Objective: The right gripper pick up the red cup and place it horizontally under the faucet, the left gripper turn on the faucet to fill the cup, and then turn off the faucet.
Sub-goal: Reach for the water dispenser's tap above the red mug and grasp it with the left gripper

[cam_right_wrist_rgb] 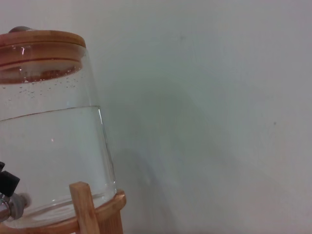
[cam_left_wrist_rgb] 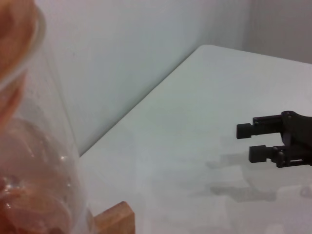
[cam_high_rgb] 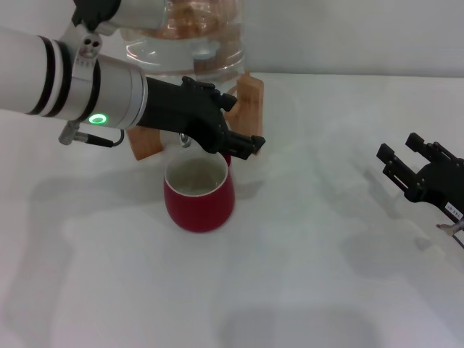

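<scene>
Reaching: the left end effector (cam_high_rgb: 243,145) stretched in from the left, over the red cup (cam_high_rgb: 199,194), at the faucet (cam_high_rgb: 185,139) under the water jug (cam_high_rgb: 190,36); its fingers were spread.
Cup: stood upright on the white table (cam_high_rgb: 304,254), directly below the faucet, just in front of the jug's wooden stand (cam_high_rgb: 246,98).
Faucet: mostly hidden behind the left end effector.
Right end effector (cam_high_rgb: 400,154): well apart at the table's right side, fingers spread, holding nothing.
Jug: clear, partly filled with water, wooden lid (cam_right_wrist_rgb: 41,38) on top.
</scene>
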You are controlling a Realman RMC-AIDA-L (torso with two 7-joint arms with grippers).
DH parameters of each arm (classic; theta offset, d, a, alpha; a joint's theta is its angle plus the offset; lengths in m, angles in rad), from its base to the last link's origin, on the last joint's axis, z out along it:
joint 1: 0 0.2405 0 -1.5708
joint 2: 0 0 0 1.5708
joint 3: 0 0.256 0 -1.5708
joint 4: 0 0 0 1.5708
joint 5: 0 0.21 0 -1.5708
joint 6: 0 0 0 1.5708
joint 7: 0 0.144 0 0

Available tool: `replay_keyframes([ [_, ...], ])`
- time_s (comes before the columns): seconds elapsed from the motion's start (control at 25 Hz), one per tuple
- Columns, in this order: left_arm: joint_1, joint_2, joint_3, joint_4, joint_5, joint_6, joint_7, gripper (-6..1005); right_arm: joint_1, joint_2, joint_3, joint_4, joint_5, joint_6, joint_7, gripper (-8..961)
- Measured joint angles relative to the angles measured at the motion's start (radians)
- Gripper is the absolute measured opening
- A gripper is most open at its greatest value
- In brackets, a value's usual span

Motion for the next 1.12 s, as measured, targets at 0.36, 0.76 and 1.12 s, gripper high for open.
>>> replay_keyframes([
  [0.36, 0.011, 0.0, 0.0, 0.019, -0.009, -0.015, -0.001, 858, 0.0, 0.0, -0.003, 0.0, -0.001, 0.0, 0.0, 607],
  [0.76, 0.049, 0.0, 0.003, 0.061, -0.01, -0.029, -0.013, 857, 0.0, 0.0, -0.003, 0.0, -0.003, 0.0, 0.004, 607],
  [1.12, 0.06, -0.001, 0.003, 0.073, -0.01, -0.029, -0.009, 857, -0.008, 0.0, -0.003, 0.008, -0.007, 0.001, 0.005, 607],
])
